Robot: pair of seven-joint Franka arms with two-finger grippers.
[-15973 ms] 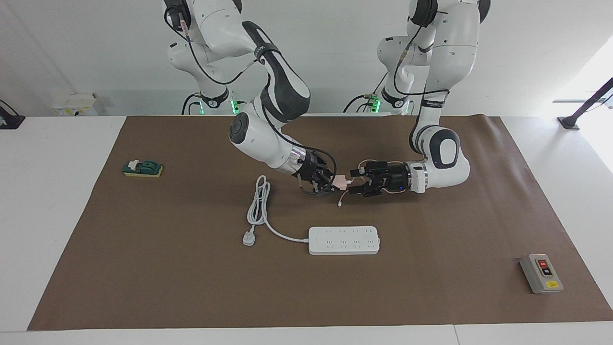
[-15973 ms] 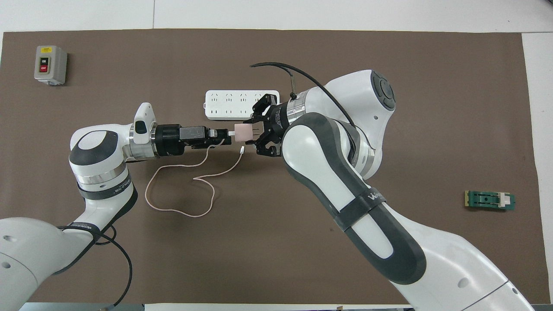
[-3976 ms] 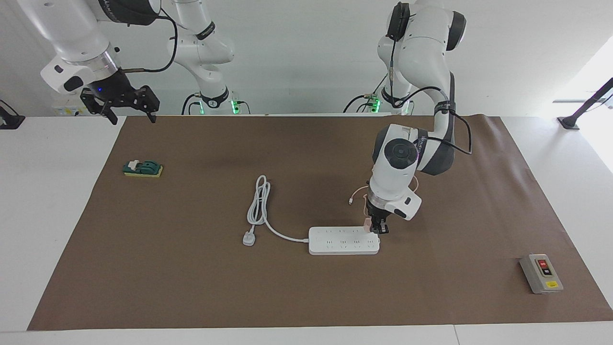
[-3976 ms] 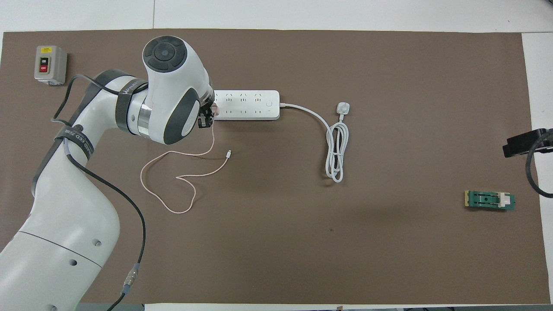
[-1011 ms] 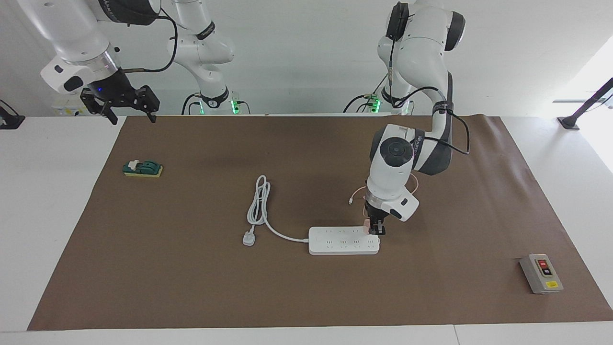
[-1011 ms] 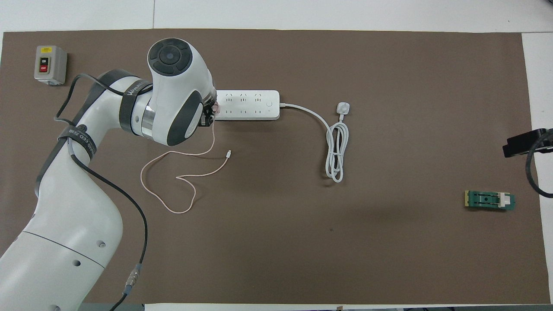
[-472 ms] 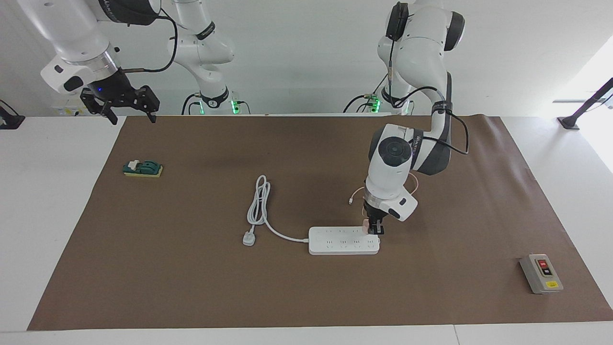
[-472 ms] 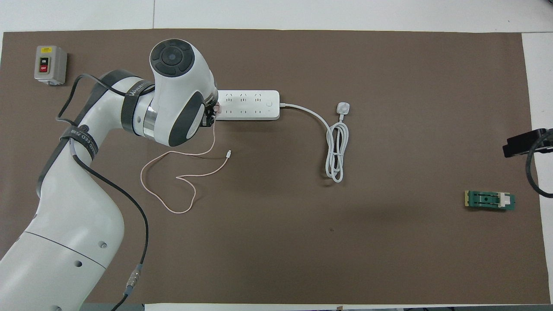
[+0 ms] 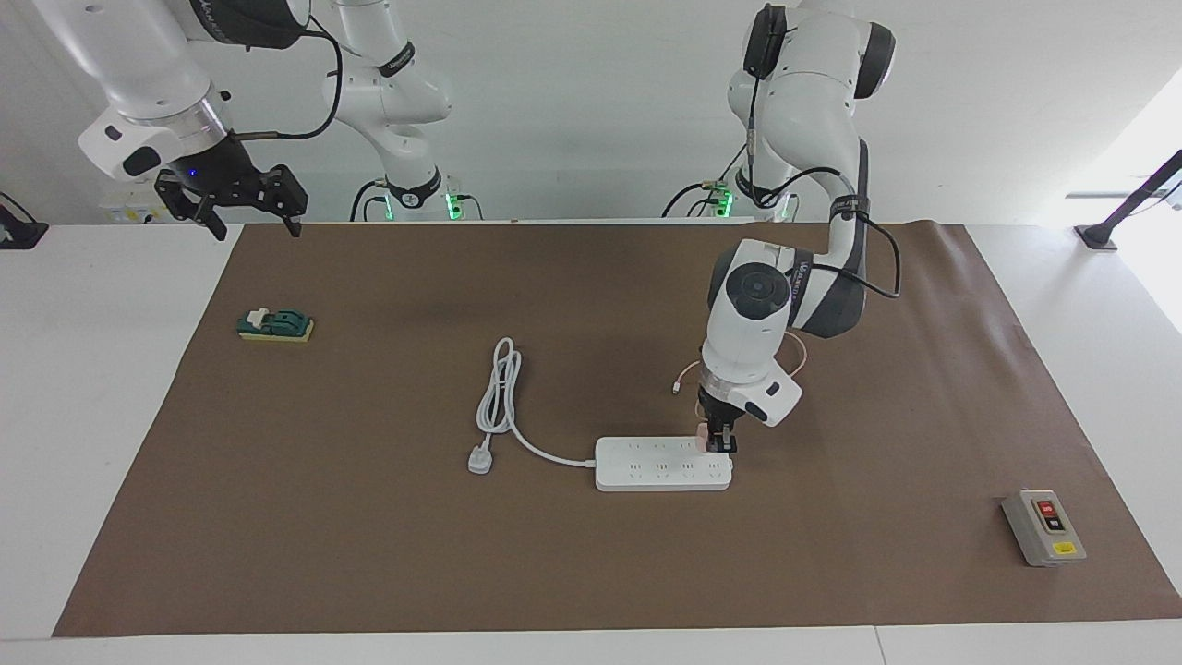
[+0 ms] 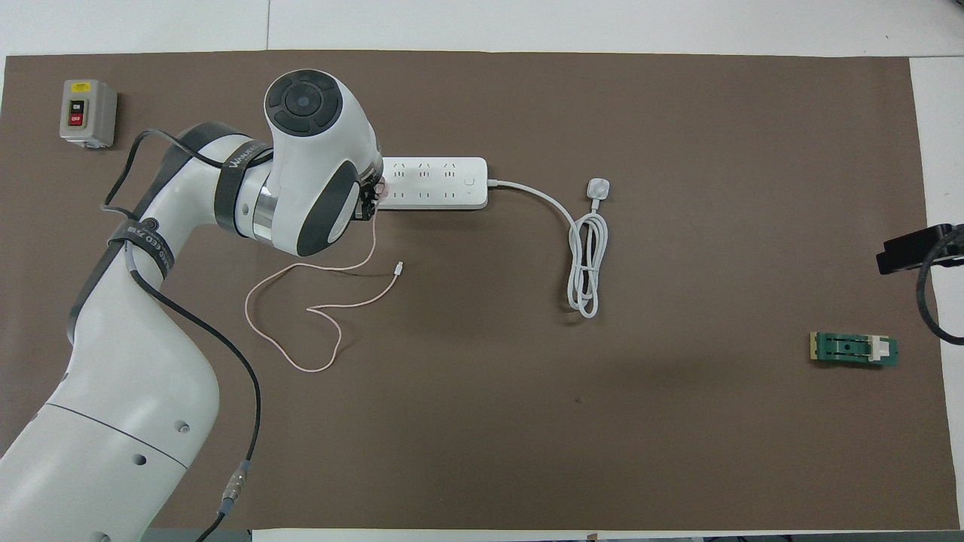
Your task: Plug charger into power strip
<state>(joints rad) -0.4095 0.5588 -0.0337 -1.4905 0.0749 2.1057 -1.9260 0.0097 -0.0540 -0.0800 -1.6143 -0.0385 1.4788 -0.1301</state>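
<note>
The white power strip (image 9: 656, 465) lies flat mid-table, and also shows in the overhead view (image 10: 437, 183). My left gripper (image 9: 722, 445) points down over the strip's end toward the left arm's end of the table. It is shut on the small pink charger (image 9: 705, 432), which sits at the strip's top surface. I cannot tell whether its prongs are in a socket. From above my arm hides most of the charger (image 10: 382, 189). Its thin pink cable (image 10: 301, 316) trails in loops on the mat nearer to the robots. My right gripper (image 9: 251, 226) waits raised and open.
The strip's thick white cord ends in a white plug (image 9: 479, 459) beside the strip toward the right arm's end. A grey button box (image 9: 1043, 526) stands at the left arm's end. A green and yellow part (image 9: 275, 324) lies at the right arm's end. A brown mat (image 9: 369, 554) covers the table.
My left gripper with the charger has edged slightly along the strip toward the right arm's end. The right arm has moved up and away.
</note>
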